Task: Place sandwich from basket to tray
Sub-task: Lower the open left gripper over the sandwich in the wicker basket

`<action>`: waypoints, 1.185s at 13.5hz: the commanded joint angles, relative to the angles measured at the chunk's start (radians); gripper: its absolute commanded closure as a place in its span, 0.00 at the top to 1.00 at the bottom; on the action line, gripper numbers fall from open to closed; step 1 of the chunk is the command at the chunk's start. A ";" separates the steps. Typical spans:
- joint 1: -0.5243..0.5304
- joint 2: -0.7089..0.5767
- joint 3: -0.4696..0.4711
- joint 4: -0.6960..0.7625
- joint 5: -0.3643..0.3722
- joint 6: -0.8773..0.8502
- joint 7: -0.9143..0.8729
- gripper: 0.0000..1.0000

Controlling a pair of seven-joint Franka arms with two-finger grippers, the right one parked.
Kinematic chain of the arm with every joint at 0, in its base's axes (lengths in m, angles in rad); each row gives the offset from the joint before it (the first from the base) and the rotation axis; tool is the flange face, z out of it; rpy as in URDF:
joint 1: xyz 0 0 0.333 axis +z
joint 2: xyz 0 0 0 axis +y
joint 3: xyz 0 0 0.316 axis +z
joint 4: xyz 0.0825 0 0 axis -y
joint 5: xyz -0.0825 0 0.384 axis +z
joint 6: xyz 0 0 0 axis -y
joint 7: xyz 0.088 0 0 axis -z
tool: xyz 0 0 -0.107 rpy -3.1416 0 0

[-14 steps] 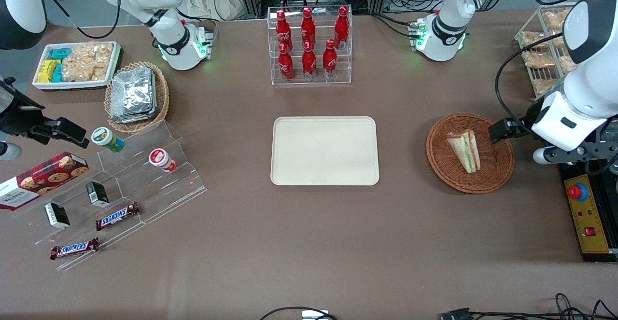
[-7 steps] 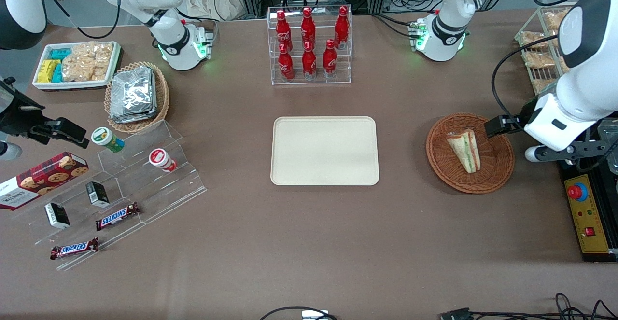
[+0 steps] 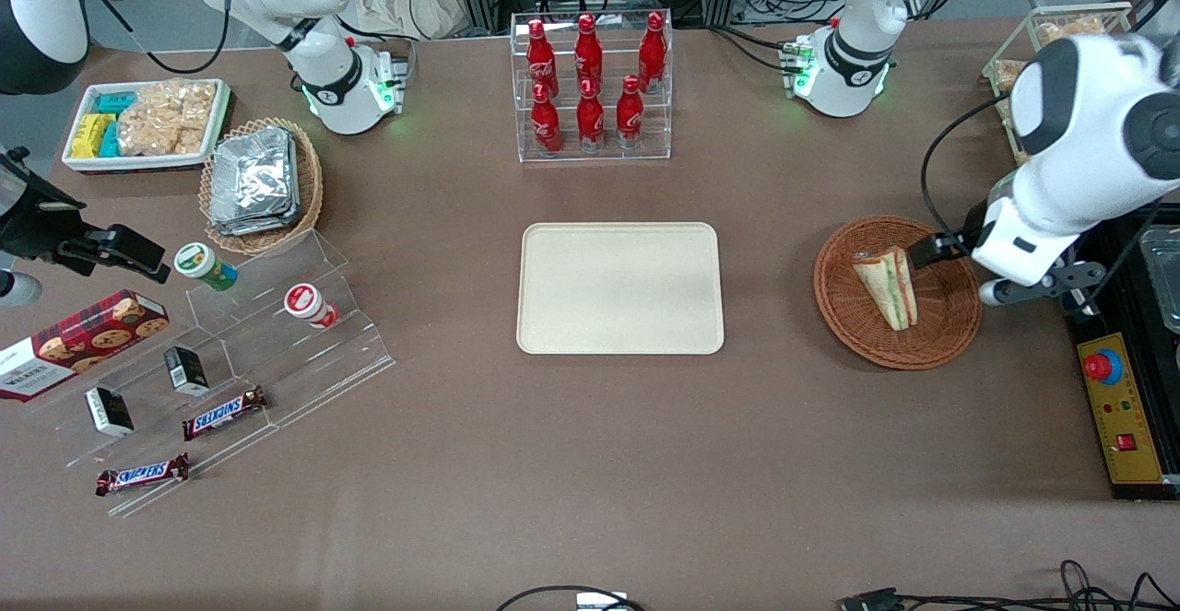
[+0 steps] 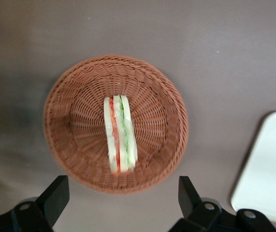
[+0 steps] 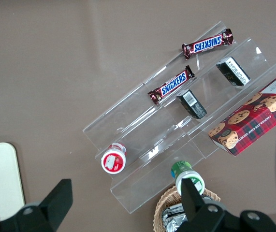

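Observation:
The sandwich [image 3: 887, 287], a wrapped wedge of white bread with green and red filling, stands on edge in the round reddish-brown basket [image 3: 834, 316]. The cream tray [image 3: 619, 288] lies bare at mid-table, beside the basket. My gripper [image 3: 933, 251] hovers over the basket's rim on the working arm's side, close to the sandwich's wide end and apart from it. In the left wrist view the sandwich [image 4: 120, 140] sits in the middle of the basket [image 4: 60, 125]. There the gripper [image 4: 122, 200] is open, its black fingers [image 4: 55, 197] wide apart with nothing between them, and a corner of the tray [image 4: 268, 174] shows.
A clear rack of red bottles [image 3: 590, 86] stands farther from the front camera than the tray. A yellow control box with a red button [image 3: 1120, 408] lies at the working arm's end, and a wire rack of snack packs [image 3: 1032, 86] stands above it.
The working arm has swung toward the basket. Its gripper has come lower over the rim, nearer the sandwich.

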 commanded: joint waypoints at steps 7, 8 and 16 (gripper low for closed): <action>0.007 0.118 0.016 -0.174 0.014 0.244 -0.133 1.00; 0.007 0.126 0.020 -0.193 0.014 0.271 -0.133 1.00; 0.007 0.150 0.036 -0.311 0.037 0.419 -0.113 1.00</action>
